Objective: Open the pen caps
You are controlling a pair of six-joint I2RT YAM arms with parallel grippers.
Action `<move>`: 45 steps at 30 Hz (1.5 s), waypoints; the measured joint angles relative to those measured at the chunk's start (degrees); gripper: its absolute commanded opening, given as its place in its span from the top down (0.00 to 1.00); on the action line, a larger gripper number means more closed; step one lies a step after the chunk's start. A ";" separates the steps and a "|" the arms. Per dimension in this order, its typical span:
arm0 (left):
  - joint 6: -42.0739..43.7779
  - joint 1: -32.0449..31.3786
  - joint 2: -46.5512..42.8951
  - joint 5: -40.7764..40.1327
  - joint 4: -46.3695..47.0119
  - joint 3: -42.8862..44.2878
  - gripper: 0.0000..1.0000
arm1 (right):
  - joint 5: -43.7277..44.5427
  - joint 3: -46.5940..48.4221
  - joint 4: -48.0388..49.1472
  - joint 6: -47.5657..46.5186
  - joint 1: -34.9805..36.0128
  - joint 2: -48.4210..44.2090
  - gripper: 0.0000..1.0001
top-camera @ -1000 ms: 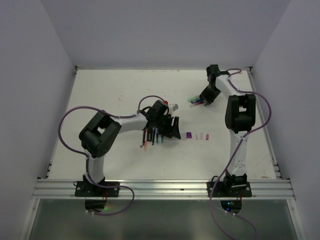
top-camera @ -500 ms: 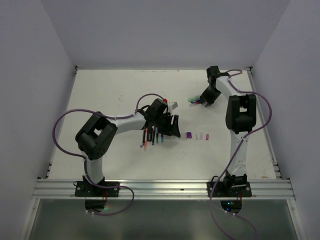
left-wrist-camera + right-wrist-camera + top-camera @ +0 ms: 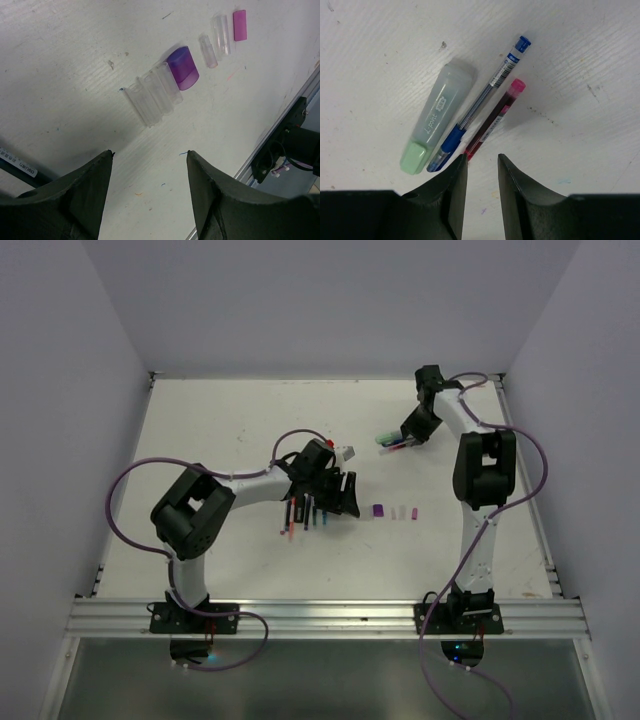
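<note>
Beneath my left wrist camera, the left hand (image 3: 150, 161) hangs over the white table (image 3: 75, 45) with its two dark fingers spread wide and nothing between them. Just beyond its fingertips lie the pen caps (image 3: 152, 95): a cluster of clear ones side by side, a purple cap (image 3: 183, 67) touching that cluster, then two more clear ones and a pink cap (image 3: 240, 25) farther out, in a loose row. From the overhead camera I see a bundle of pens (image 3: 292, 520) lying under and beside this hand. Near the table's far right side, the right hand (image 3: 482, 160) points down with its fingers only narrowly parted, gripping nothing. Just ahead of that gap lie a red pen (image 3: 495, 117) with a pink end, a blue pen (image 3: 482, 100) right beside it, and a pale green highlighter (image 3: 437, 117) alongside.
</note>
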 measured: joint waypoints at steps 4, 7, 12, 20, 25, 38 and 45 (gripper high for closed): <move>0.02 0.09 -0.02 0.00 0.02 -0.15 0.36 | 0.02 0.50 0.13 0.04 0.00 0.17 0.65; 0.04 0.26 -0.20 0.00 -0.07 -0.81 0.36 | 0.02 1.38 -0.02 0.07 0.00 0.98 0.65; 0.28 0.57 -0.22 0.00 -0.20 -1.01 0.36 | 0.09 1.44 -0.09 0.07 0.00 2.45 0.65; 0.39 0.79 -0.24 0.02 -0.17 -1.01 0.36 | 0.50 1.44 -0.07 -0.04 0.00 3.85 0.66; 0.39 0.81 -0.46 0.02 -0.22 -1.22 0.36 | 1.14 0.55 0.35 -0.48 0.04 3.58 0.78; 1.27 1.64 -4.59 1.92 -0.50 -1.36 0.36 | 1.29 -18.45 8.11 -1.97 0.07 -8.04 1.00; 0.61 3.54 -5.75 9.25 -0.28 -1.16 0.37 | -2.34 -27.74 5.07 -3.23 0.28 -21.84 1.00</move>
